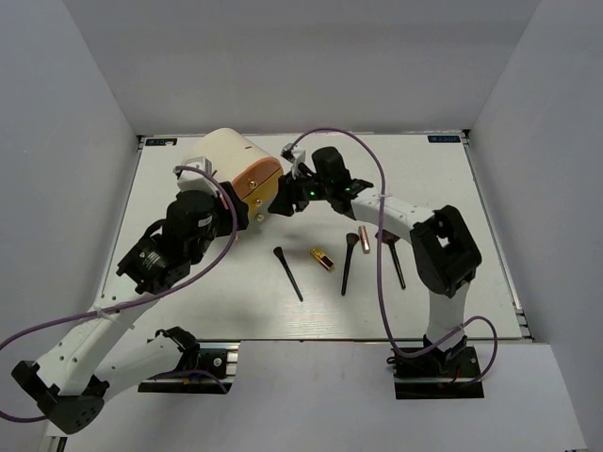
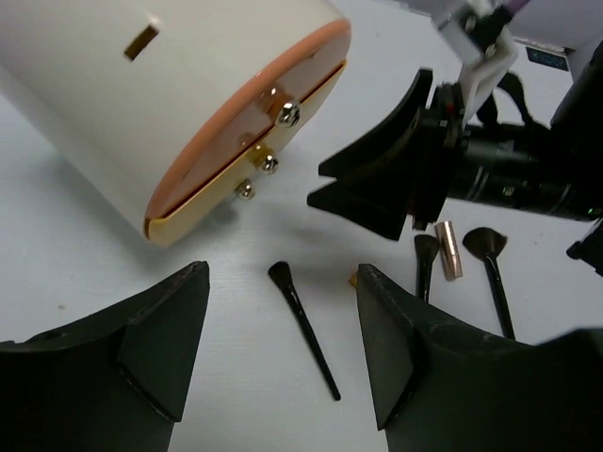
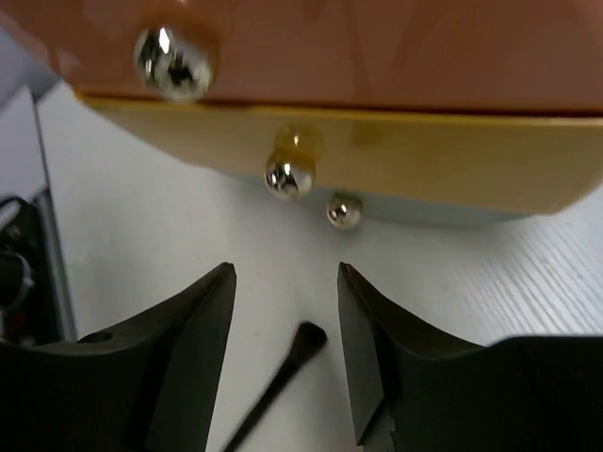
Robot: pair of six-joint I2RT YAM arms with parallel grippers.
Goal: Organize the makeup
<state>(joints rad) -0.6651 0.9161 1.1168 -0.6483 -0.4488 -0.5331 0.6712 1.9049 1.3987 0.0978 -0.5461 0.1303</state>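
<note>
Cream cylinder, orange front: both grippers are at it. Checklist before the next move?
1. Right gripper open and empty: ok.
2. Left gripper open and empty: ok.
3. Middle knob centred ahead of the right gripper: ok in the right wrist view.
4. Grippers apart from each other: ok, a gap shows in the left wrist view.
5. Cream cylinder front open to take makeup: not ok, its panels look shut.
6. Makeup stowed: not ok; three brushes, lipstick and rose-gold tube lie loose on the table.
</note>
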